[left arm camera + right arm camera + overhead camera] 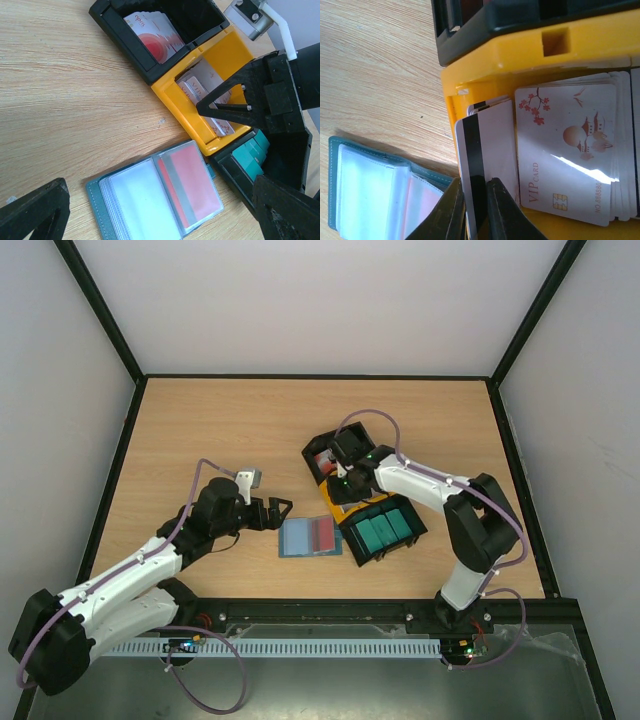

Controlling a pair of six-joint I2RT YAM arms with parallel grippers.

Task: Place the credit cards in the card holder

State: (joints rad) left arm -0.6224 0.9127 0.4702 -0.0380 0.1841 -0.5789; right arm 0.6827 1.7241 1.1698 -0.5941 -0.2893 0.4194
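White plastic with a black stripe along its back, one credit card (487, 145) runs down between the fingers (451, 210) of my right gripper (476, 205). They have drawn narrow and sit against it on either side. The card is over the yellow bin (485, 65), just beside the stack of VIP cards (565, 155) lying flat inside. Whether its far end touches the bin floor I cannot tell.

The card holder (307, 536) lies open on the wooden table (200, 430), close against the yellow bin's side. A reddish card (187, 180) shows through its right clear sleeve. The black bin (470, 30) adjoins the yellow one on the far side and another black bin, holding green things (232, 170), on the near side.

My left gripper (278, 510) hovers just left of the holder, jaws spread wide and holding nothing.
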